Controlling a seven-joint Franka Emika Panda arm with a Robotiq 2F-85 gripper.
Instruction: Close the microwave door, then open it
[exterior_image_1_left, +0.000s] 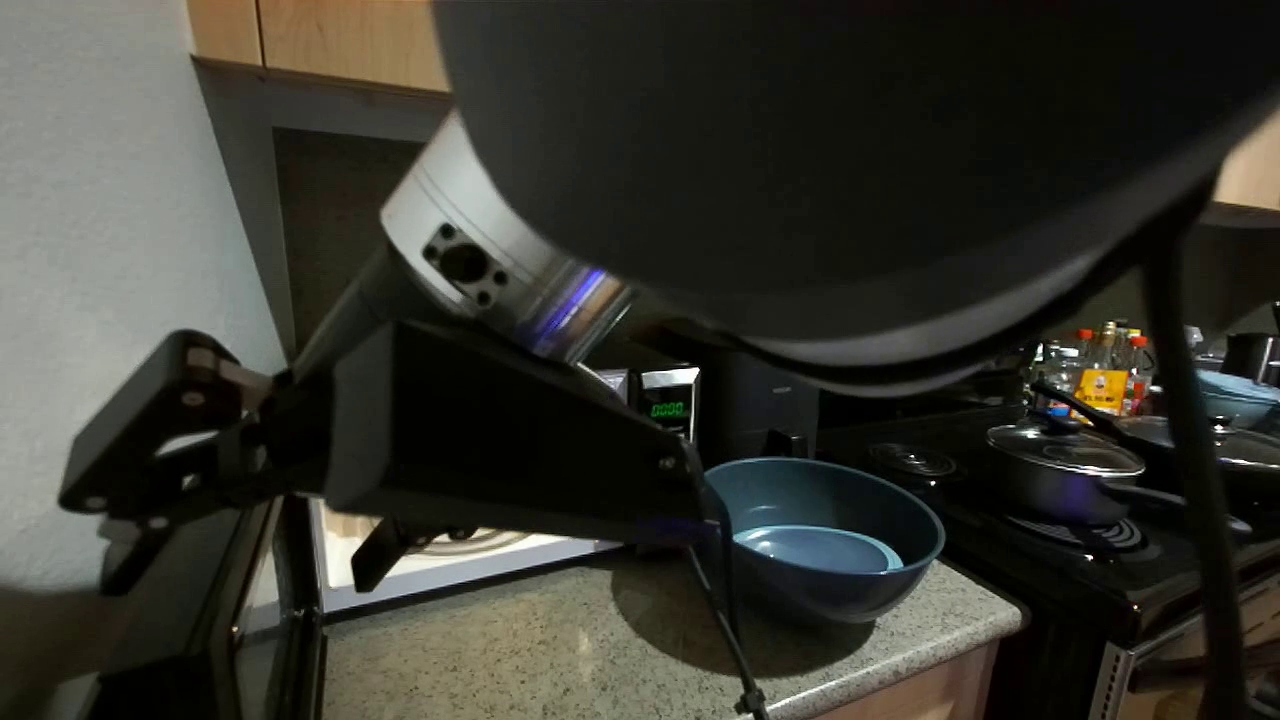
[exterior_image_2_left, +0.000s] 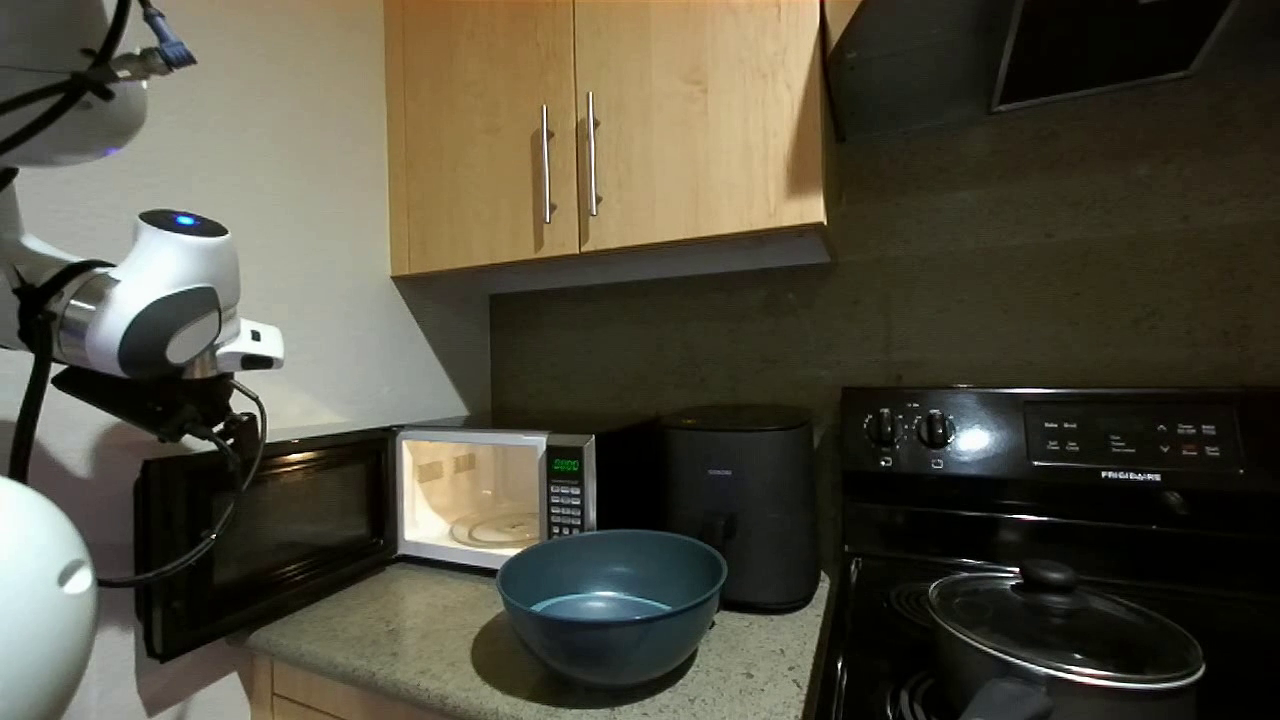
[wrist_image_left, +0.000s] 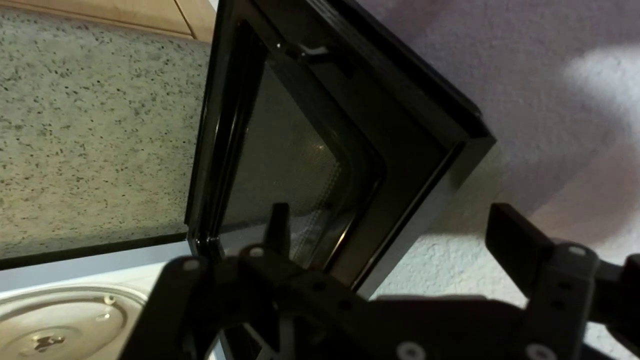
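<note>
The microwave (exterior_image_2_left: 450, 555) has its white interior and glass turntable showing, and its display is lit green. The microwave door (exterior_image_2_left: 310, 505) stands wide open, swung out towards the wall; it also shows in an exterior view (exterior_image_1_left: 258, 610) and the wrist view (wrist_image_left: 295, 135). My gripper (wrist_image_left: 387, 207) is open and empty above the door's top edge. In the wrist view one finger lies over the window side and the other over the wall side. I cannot tell whether either touches the door. In an exterior view both fingers (exterior_image_1_left: 250, 570) point down near the door.
A blue bowl (exterior_image_2_left: 615, 640) stands on the counter (exterior_image_2_left: 400, 620) in front of the microwave. A black appliance (exterior_image_2_left: 740, 510) stands beside the microwave. A wall (wrist_image_left: 565, 150) is close behind the door. A stove with a lidded pot (exterior_image_2_left: 1060, 630) is on the right.
</note>
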